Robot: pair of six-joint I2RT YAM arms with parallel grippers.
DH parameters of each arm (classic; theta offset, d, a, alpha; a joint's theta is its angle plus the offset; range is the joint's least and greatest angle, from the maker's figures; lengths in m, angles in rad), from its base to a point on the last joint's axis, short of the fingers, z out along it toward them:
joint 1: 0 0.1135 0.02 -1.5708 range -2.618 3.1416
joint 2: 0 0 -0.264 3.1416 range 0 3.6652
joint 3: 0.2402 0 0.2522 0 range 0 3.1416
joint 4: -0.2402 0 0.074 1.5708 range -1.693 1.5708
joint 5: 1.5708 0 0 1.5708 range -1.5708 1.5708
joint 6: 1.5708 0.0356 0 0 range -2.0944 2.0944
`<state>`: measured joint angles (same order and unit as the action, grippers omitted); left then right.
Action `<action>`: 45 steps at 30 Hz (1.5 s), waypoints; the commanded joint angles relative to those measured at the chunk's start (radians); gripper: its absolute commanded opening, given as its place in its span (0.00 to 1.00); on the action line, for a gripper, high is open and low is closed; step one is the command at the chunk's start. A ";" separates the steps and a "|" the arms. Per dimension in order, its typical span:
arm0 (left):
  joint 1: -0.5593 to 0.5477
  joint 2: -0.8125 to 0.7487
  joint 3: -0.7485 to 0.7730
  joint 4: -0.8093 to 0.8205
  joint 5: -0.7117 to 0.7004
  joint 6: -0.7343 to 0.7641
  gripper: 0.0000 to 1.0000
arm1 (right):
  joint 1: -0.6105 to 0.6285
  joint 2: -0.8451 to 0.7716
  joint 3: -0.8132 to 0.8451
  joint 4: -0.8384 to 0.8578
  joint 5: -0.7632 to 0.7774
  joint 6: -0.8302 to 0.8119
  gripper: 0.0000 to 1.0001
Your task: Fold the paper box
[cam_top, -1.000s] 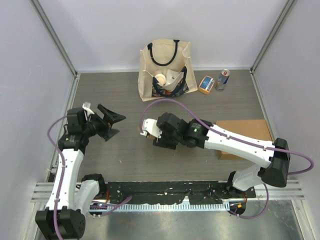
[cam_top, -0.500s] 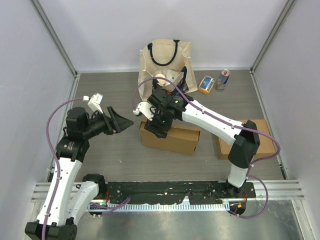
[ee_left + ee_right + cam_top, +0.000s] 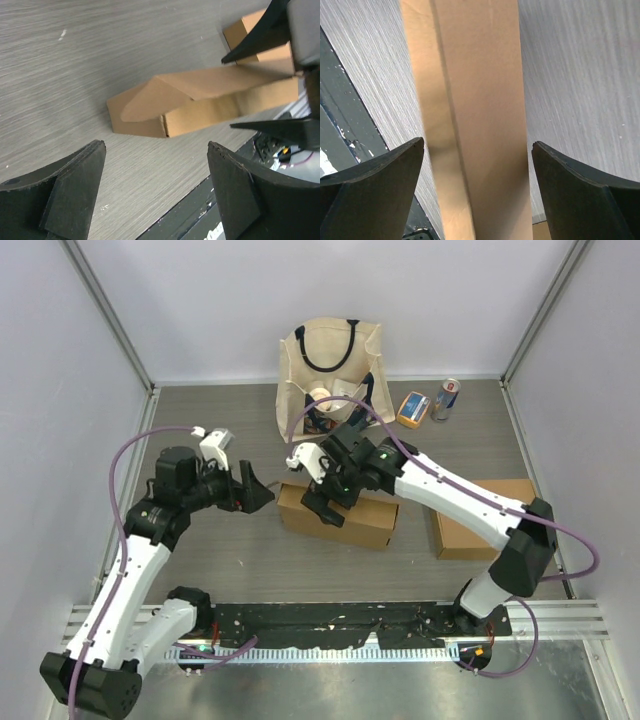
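The brown paper box (image 3: 350, 518) lies on its side in the middle of the table, long and closed along the top. My right gripper (image 3: 325, 502) hovers open over its left half; in the right wrist view the box (image 3: 480, 100) runs between the two fingers with a gap on each side of it. My left gripper (image 3: 257, 496) is open just left of the box's left end and touches nothing. In the left wrist view the box (image 3: 200, 100) lies ahead, its end flap folded to a slanted point, beyond the open left gripper (image 3: 156, 146).
A cream tote bag (image 3: 330, 370) stands at the back centre. A can (image 3: 446, 398) and a small orange pack (image 3: 413, 408) sit to its right. A flat cardboard piece (image 3: 495, 515) lies at the right. A metal rail (image 3: 400, 625) runs along the near edge.
The box stands mid-table now; one second ago none showed there. My right gripper hardly moved and opened wider. My left gripper moved right toward the box.
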<state>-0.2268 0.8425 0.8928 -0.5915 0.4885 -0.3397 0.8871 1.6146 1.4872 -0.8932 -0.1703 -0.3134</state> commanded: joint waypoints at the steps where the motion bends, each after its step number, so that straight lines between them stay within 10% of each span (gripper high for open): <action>1: -0.075 -0.008 -0.008 0.080 0.004 0.126 0.88 | -0.013 -0.104 -0.024 0.079 -0.017 0.014 0.94; 28: -0.129 0.171 0.061 0.208 -0.056 0.212 0.43 | -0.023 -0.107 -0.068 0.094 -0.040 -0.006 0.92; 39: -0.172 0.213 0.097 0.186 -0.048 0.240 0.51 | -0.016 -0.088 -0.044 0.079 -0.024 -0.007 0.91; 45: -0.207 0.259 0.155 0.148 -0.096 0.260 0.30 | -0.016 -0.079 -0.041 0.077 -0.006 -0.007 0.90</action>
<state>-0.4049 1.0767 0.9691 -0.4377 0.4271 -0.1135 0.8673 1.5368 1.4139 -0.8303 -0.2001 -0.3115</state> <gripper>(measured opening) 0.369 0.904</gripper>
